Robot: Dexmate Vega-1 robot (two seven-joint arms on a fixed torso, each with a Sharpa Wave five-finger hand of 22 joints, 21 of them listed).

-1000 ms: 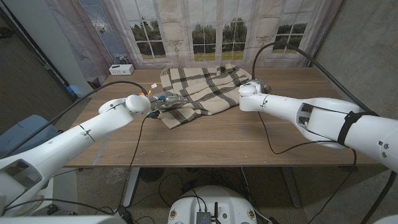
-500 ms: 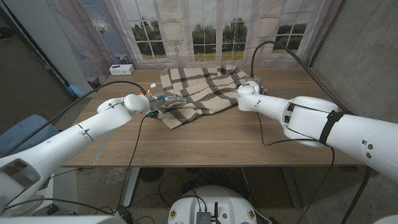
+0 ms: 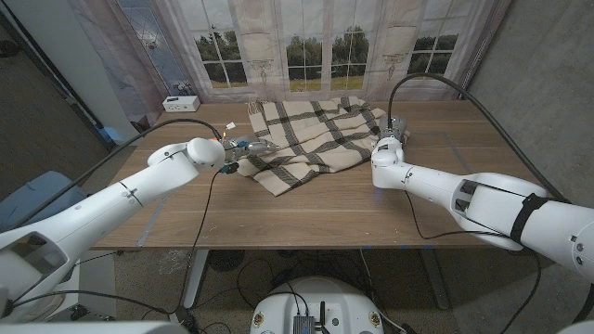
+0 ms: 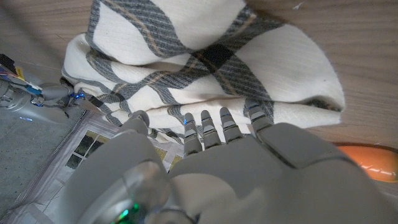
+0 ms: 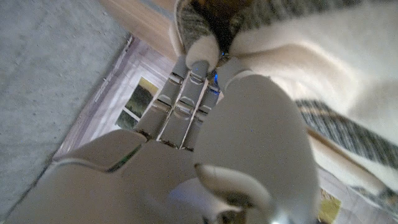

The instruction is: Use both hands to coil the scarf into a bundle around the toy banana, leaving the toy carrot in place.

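Wooden table (image 3: 306, 209) stands before a backdrop (image 3: 306, 46) printed with windows and curtains. One white box (image 3: 177, 102) sits at the table's far left corner.

One plaid scarf (image 3: 311, 139), cream with grey stripes, lies folded and bunched across the far middle of the table. In the left wrist view the scarf (image 4: 205, 68) shows as stacked folds with rounded edges.

One toy carrot (image 4: 367, 163) shows as an orange shape on the wood, just beside the left hand and apart from the scarf's rounded fold. In the head view a small orange spot near the left hand cannot be identified with certainty. The toy banana cannot be made out.

Two robot arms reach in, one from each near corner.

Left hand (image 3: 243, 148) is at the scarf's left edge. In the left wrist view the left hand (image 4: 249, 168) has its fingertips (image 4: 205, 118) extended side by side against the lowest fold of cloth. They do not grip the cloth.

Right hand (image 3: 393, 130) is at the scarf's right edge. In the right wrist view the right hand (image 5: 205, 143) has its fingers (image 5: 196, 68) closed on a gathered tuft of the scarf (image 5: 323, 68), pinching the cloth.

One black cable runs along each arm.
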